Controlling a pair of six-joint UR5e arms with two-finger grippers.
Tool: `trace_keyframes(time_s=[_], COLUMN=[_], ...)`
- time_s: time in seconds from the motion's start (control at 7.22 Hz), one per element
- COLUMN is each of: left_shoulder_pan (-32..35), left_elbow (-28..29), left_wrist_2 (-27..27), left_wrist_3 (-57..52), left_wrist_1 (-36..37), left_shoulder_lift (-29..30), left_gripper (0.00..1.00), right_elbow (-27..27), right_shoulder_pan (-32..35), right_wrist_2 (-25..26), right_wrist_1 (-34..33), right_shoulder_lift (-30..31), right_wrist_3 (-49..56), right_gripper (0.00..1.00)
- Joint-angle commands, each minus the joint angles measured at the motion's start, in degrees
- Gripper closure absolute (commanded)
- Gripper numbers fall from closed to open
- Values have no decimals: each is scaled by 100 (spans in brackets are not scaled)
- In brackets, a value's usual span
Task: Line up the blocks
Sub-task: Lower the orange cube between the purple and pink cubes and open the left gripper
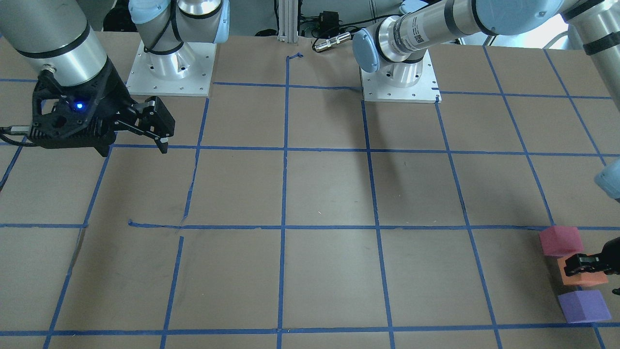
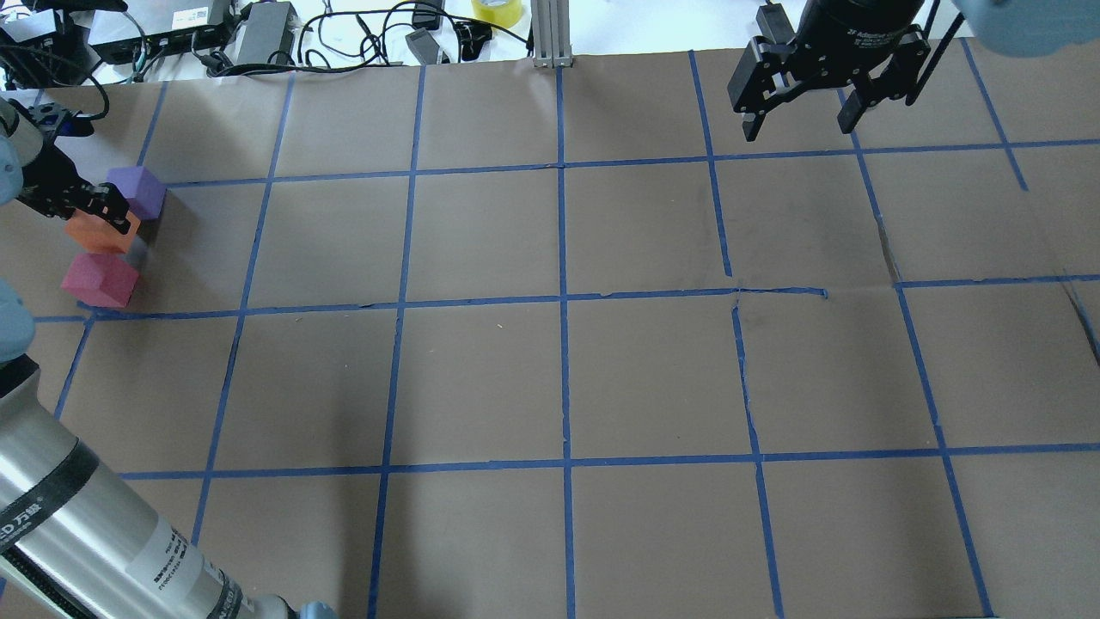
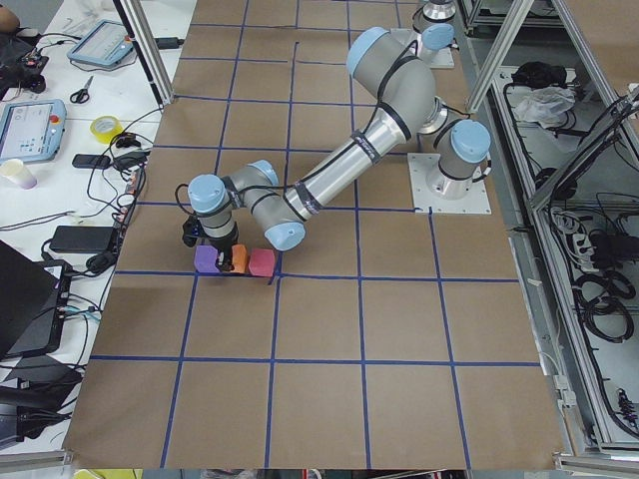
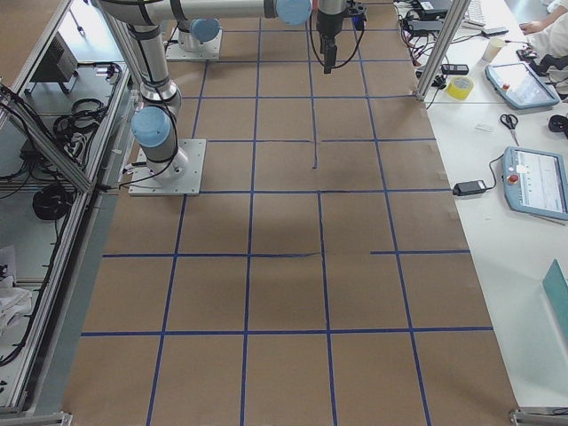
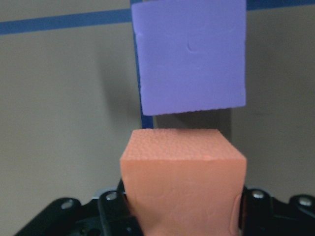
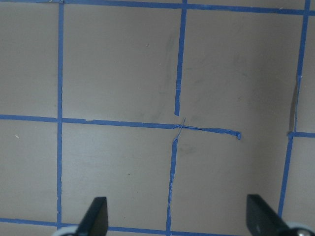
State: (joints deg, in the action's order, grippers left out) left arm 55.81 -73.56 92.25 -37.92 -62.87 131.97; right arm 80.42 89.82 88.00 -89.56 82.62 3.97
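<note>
Three foam cubes stand in a short row at the table's left end: purple (image 2: 137,191), orange (image 2: 99,234), pinkish-red (image 2: 99,279). They also show in the front view as purple (image 1: 583,306), orange (image 1: 581,280) and pinkish-red (image 1: 561,241). My left gripper (image 2: 103,211) is shut on the orange cube (image 5: 182,172), a finger against each side. The purple cube (image 5: 192,56) lies just beyond it with a small gap. I cannot tell whether the orange cube touches the table. My right gripper (image 2: 797,129) is open and empty, high over the far right squares.
Blue tape lines (image 2: 563,301) divide the brown table into large squares. Both arm bases (image 1: 169,72) sit on white plates at the robot's side. Cables and a tape roll (image 2: 497,10) lie beyond the far edge. The cubes sit near the table's left edge.
</note>
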Motion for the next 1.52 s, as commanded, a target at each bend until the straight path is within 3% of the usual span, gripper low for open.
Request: trace_keyframes(time_s=[0.0,0.69,0.83,0.97,1.38], left_shoulder_pan=[0,0,0,0,0], left_elbow=[-9,-36,-44,-71,-28], left_wrist_2=[-49,-58,-58,-49,12], left_wrist_3=[4,4,-5,-22,-57], left_wrist_1=[3,73,73,65,21], left_shoulder_lift=[48,171,180,171,-73], left_gripper=[100,100,77,1,0], right_elbow=[0,0,0,0,0], right_shoulder_pan=[0,0,-9,-17,-26], right_wrist_2=[6,-2,6,-2,6], right_wrist_1=[-9,0,0,9,9], right_shoulder_lift=[0,9,0,18,9], right_wrist_3=[-2,-2,33,51,42], right_gripper=[0,0,0,0,0])
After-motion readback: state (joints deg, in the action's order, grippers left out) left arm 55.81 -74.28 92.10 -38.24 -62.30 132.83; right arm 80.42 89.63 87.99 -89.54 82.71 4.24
